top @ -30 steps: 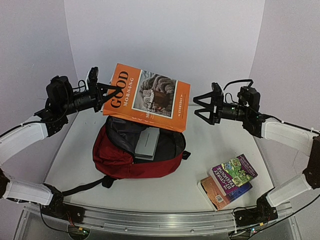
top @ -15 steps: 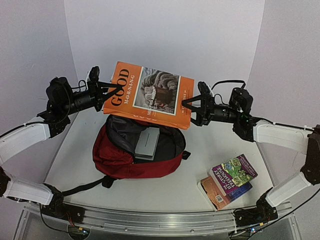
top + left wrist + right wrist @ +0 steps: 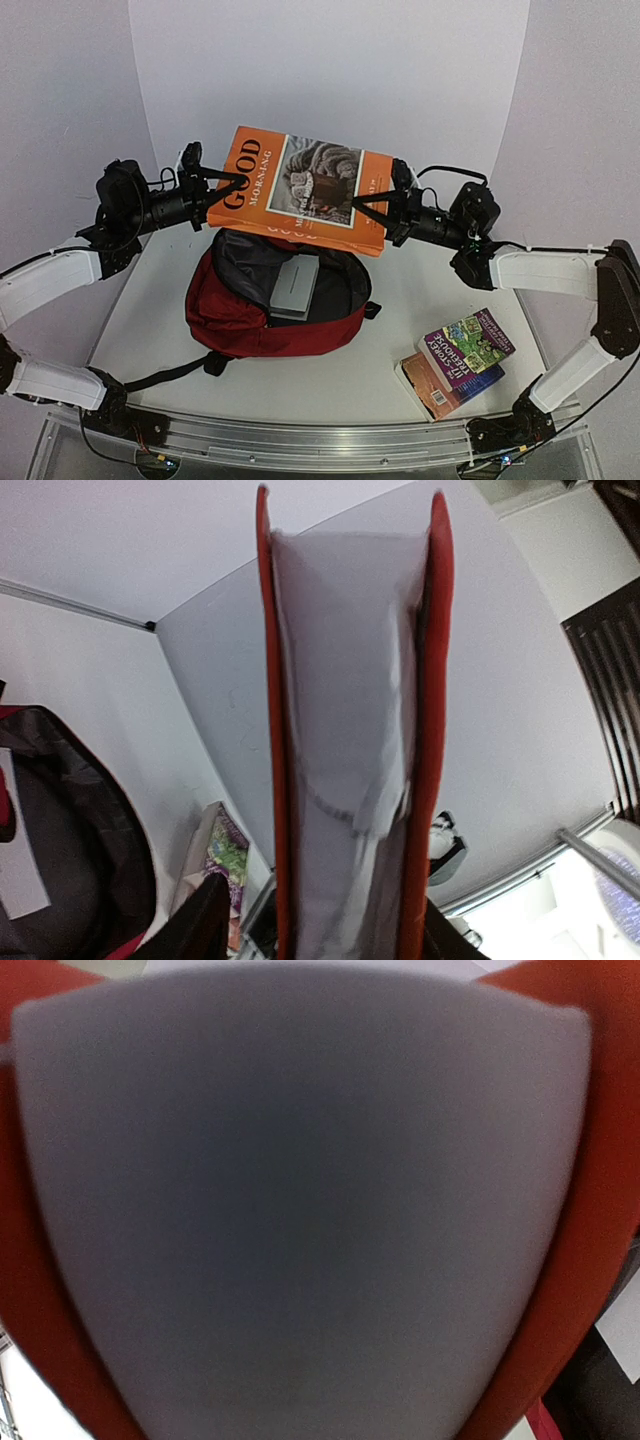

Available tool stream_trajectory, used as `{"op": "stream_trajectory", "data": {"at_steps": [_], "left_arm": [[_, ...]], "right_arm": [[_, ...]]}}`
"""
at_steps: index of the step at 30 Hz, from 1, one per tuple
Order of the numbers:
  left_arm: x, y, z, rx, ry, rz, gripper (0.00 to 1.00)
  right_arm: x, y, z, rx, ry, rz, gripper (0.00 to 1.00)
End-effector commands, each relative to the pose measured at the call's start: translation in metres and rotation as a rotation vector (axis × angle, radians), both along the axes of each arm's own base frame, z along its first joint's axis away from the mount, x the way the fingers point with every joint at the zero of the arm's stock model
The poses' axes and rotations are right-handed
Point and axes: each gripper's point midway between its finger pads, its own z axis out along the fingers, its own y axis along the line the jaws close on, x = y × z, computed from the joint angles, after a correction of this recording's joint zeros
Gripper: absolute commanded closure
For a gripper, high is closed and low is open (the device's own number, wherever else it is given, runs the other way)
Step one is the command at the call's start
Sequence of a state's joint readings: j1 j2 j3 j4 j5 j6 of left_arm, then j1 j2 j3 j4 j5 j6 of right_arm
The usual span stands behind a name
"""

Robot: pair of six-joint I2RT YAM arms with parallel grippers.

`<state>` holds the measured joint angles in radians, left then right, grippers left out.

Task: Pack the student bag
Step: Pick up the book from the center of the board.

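An orange book (image 3: 295, 190) titled "Good Morning" hangs flat in the air above the student bag (image 3: 270, 325). The bag is a dark red backpack lying open, with a grey flat item (image 3: 292, 288) in its mouth. My left gripper (image 3: 222, 188) is at the book's left edge. In the left wrist view the book (image 3: 350, 730) stands between its fingers (image 3: 200, 925), with a gap beside one cover. My right gripper (image 3: 375, 215) clamps the book's right edge. The book's page edge (image 3: 300, 1210) fills the right wrist view and hides the fingers.
Two paperbacks lie stacked at the front right of the table, a purple and green one (image 3: 465, 345) on an orange one (image 3: 445, 385). A black strap (image 3: 165, 375) trails from the bag toward the left arm's base. White walls close in on three sides.
My right gripper has moved left onto the book's right edge and closed on it. The left gripper's jaws have widened and that arm has hardly moved. The book has hardly moved.
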<state>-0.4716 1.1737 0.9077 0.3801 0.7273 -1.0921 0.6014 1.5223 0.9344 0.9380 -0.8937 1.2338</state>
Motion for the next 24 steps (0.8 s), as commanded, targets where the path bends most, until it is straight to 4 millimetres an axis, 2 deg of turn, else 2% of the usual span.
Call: {"op": "stream_trajectory", "data": {"at_steps": [1,5,6,9,12,14,16,20,24], "left_arm": [[0.005,0.016,-0.023,0.108,0.063,0.079,0.30],[0.013,0.043,-0.043,0.227,0.116,0.179,0.14],[0.013,0.052,-0.055,0.283,0.154,0.214,0.11],[0.013,0.078,-0.069,0.428,0.174,0.327,0.05],[0.012,0.094,-0.086,0.527,0.185,0.387,0.01],[0.008,0.094,-0.096,0.545,0.202,0.369,0.00],[0.006,0.087,-0.108,0.541,0.221,0.324,0.00],[0.005,0.077,-0.126,0.533,0.249,0.260,0.00],[0.005,0.068,-0.132,0.499,0.246,0.210,0.01]], "right_arm": [[0.001,-0.011,0.026,0.093,-0.080,-0.071,0.88],[0.010,-0.024,0.014,0.074,-0.045,-0.106,0.89],[0.012,-0.029,0.011,0.067,-0.038,-0.121,0.89],[0.018,-0.043,0.000,0.015,-0.017,-0.171,0.89],[0.026,-0.053,-0.024,-0.150,0.012,-0.266,0.88],[0.029,-0.060,-0.045,-0.274,0.056,-0.318,0.88],[0.026,-0.067,-0.054,-0.339,0.072,-0.341,0.87],[0.014,-0.074,-0.067,-0.365,0.138,-0.336,0.87],[0.006,-0.084,-0.080,-0.393,0.191,-0.366,0.87]]}}
